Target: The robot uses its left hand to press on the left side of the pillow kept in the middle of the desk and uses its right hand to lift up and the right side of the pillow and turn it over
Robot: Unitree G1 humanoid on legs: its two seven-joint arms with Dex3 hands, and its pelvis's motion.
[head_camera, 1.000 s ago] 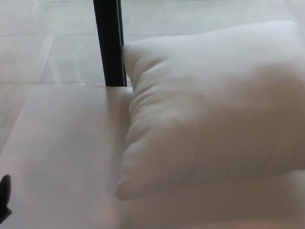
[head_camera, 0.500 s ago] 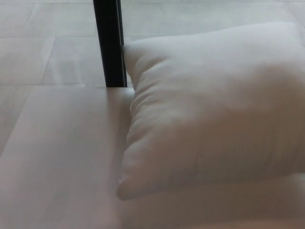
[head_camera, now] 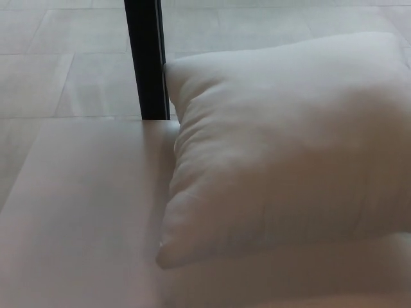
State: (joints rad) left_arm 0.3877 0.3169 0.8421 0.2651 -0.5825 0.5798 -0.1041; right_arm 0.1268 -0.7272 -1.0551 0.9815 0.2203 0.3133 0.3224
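Note:
A plump white pillow [head_camera: 289, 147] lies flat on the pale desk [head_camera: 83, 212], filling the right half of the head view; its right edge runs out of the picture. Its near left corner rests on the desk top and its far left corner sits by the desk's back edge. Neither of my hands shows in this view.
A black upright post [head_camera: 146, 58] stands just behind the desk's back edge, close to the pillow's far left corner. Beyond the desk lies a light tiled floor [head_camera: 58, 64]. The desk's left edge slants along the picture's left side.
The black tip of my left hand, seen at the lower left edge a second ago, has left the view. The picture has shifted slightly; the pillow has not moved.

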